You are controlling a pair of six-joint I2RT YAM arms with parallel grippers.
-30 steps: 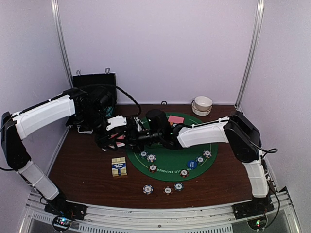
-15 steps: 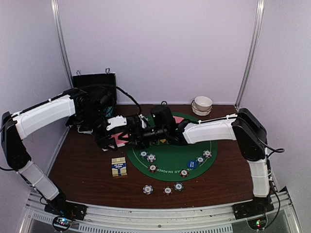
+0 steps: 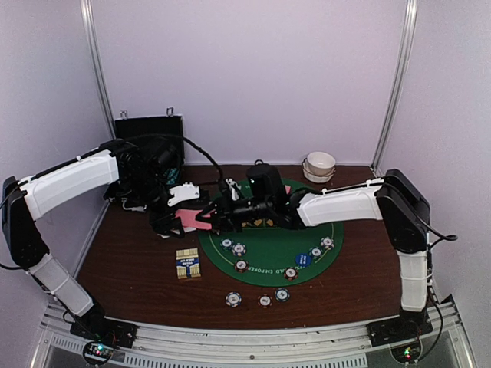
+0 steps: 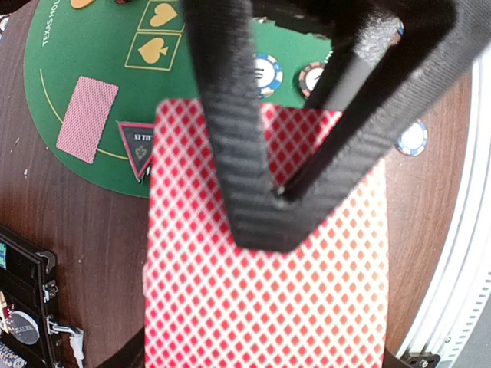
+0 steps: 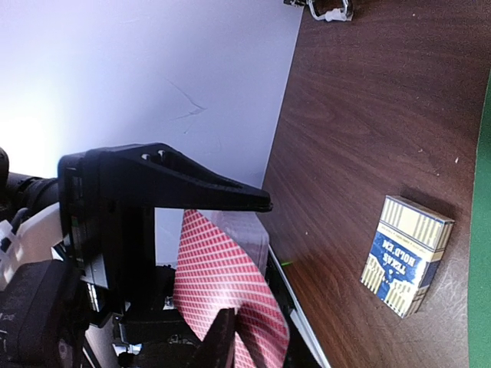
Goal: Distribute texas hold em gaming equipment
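Left gripper (image 4: 268, 207): clenched on the deck of pink-backed cards (image 4: 261, 307), backs showing, over the wood just beside the green mat's (image 3: 268, 245) left edge. We read this as a dispenser hold, so the other arm can draw from it.
Right gripper (image 5: 242, 264): at the deck, with a card lying between its fingers. We cannot tell whether they have pinched it.
Single card (image 4: 87, 119): face down on the mat, beside the red-edged black triangular button (image 4: 138, 147).
Chips on mat (image 3: 239, 249): small groups near the rim.
Chips off mat (image 3: 265, 300): three on bare wood, toward the arm bases.
Step (our judgement): drawing one card off the deck for another seat.
Risk: two cards coming away together.
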